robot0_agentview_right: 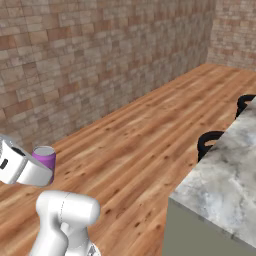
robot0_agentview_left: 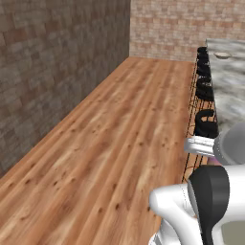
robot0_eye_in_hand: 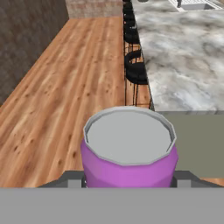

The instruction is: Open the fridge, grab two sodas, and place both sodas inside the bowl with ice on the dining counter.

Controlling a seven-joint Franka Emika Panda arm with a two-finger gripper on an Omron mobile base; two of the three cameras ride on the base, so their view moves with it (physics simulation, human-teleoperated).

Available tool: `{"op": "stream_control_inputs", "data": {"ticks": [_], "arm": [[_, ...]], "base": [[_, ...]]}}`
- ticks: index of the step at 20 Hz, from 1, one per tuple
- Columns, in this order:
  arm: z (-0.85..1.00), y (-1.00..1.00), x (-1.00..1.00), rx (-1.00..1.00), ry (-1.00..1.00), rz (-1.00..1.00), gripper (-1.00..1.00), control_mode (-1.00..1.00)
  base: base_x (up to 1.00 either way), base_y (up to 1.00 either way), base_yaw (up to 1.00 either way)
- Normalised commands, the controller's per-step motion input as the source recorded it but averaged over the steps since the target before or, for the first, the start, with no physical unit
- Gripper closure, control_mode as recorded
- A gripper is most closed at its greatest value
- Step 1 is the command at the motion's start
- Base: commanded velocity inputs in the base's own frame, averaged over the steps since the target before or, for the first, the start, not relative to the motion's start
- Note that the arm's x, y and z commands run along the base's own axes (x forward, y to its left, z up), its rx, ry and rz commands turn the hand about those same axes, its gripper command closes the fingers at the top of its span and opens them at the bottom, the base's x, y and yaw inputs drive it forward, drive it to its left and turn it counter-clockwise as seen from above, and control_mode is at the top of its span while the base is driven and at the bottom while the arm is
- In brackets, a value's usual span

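A pink soda [robot0_eye_in_hand: 129, 153] with a grey top stands upright between my gripper's [robot0_eye_in_hand: 129, 178] two fingers, which are shut on its sides. From the right base view the same soda [robot0_agentview_right: 44, 158] hangs above the wooden floor, at the end of the white hand. The dining counter [robot0_eye_in_hand: 183, 48] of veined marble runs along the right; its near corner [robot0_agentview_right: 225, 175] is to the right of the can. Far down the dining counter [robot0_agentview_left: 229, 91] sits a small tan round shape, perhaps the bowl [robot0_agentview_left: 221, 55]. The fridge is out of view.
Black stools [robot0_agentview_left: 206, 122] line the counter's floor side, the nearest stool [robot0_agentview_right: 210, 141] close by its corner. A steel sink [robot0_eye_in_hand: 194, 5] is set in the far part of the same counter. Brick walls [robot0_agentview_right: 75, 65] bound the wide wooden floor [robot0_agentview_left: 119, 143].
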Motion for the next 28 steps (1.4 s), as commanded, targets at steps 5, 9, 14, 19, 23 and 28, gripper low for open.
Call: {"op": "stream_control_inputs", "data": {"ticks": [5, 9, 14, 19, 23, 28], "arm": [[0.0, 0.0, 0.0, 0.0, 0.0, 0.0, 1.0, 1.0], [0.0, 0.0, 0.0, 0.0, 0.0, 0.0, 1.0, 1.0], [0.0, 0.0, 0.0, 0.0, 0.0, 0.0, 1.0, 1.0], [0.0, 0.0, 0.0, 0.0, 0.0, 0.0, 1.0, 1.0], [0.0, 0.0, 0.0, 0.0, 0.0, 0.0, 1.0, 1.0], [0.0, 0.0, 0.0, 0.0, 0.0, 0.0, 1.0, 1.0]], "base": [[0.65, 0.83, -0.4], [0.71, 0.69, -0.46], [0.86, 0.64, -0.46], [0.97, 0.68, -0.42], [1.0, 0.75, -0.38], [1.0, 0.82, -0.29]]}}
